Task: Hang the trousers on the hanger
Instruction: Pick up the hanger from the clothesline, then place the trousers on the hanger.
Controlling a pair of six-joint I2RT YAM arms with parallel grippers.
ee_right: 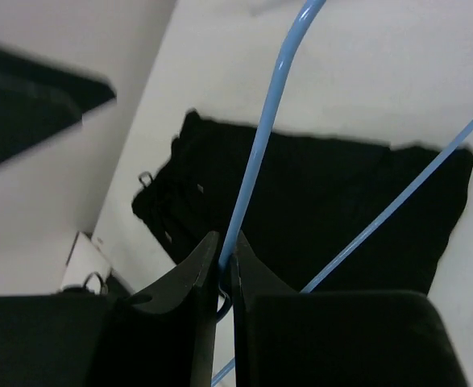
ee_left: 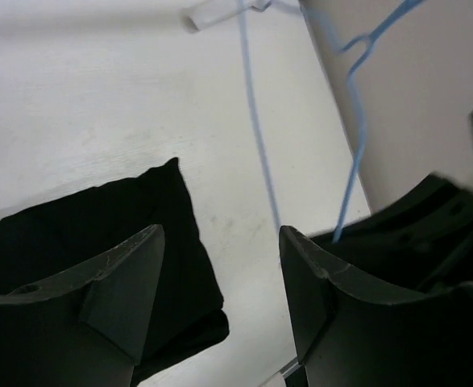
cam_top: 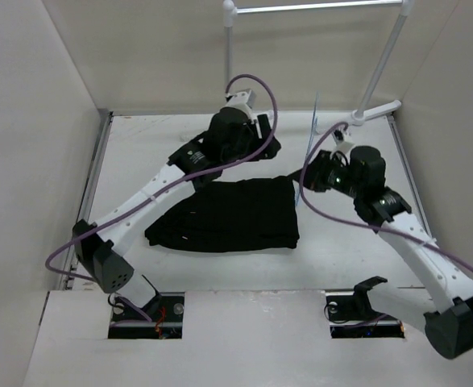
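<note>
The black trousers (cam_top: 224, 214) lie folded flat in the middle of the table; one corner shows in the left wrist view (ee_left: 139, 218). My right gripper (cam_top: 307, 176) is shut on the thin blue-white wire hanger (cam_top: 310, 137) and holds it upright just off the trousers' right edge. In the right wrist view the hanger wire (ee_right: 260, 137) is pinched between the jaws of that gripper (ee_right: 226, 250), over the trousers (ee_right: 317, 201). My left gripper (cam_top: 272, 149) hovers behind the trousers' far right corner. It stands open (ee_left: 221, 234) with table and a corner of the trousers seen between its fingers, and the hanger (ee_left: 256, 121) is ahead of it.
A white tube garment rack (cam_top: 381, 60) stands at the back right, its foot (cam_top: 373, 113) on the table near the hanger. White walls close in the table (cam_top: 139, 153) on the left, back and right. My right gripper's dark body (ee_left: 437, 218) is close to the left gripper's right finger.
</note>
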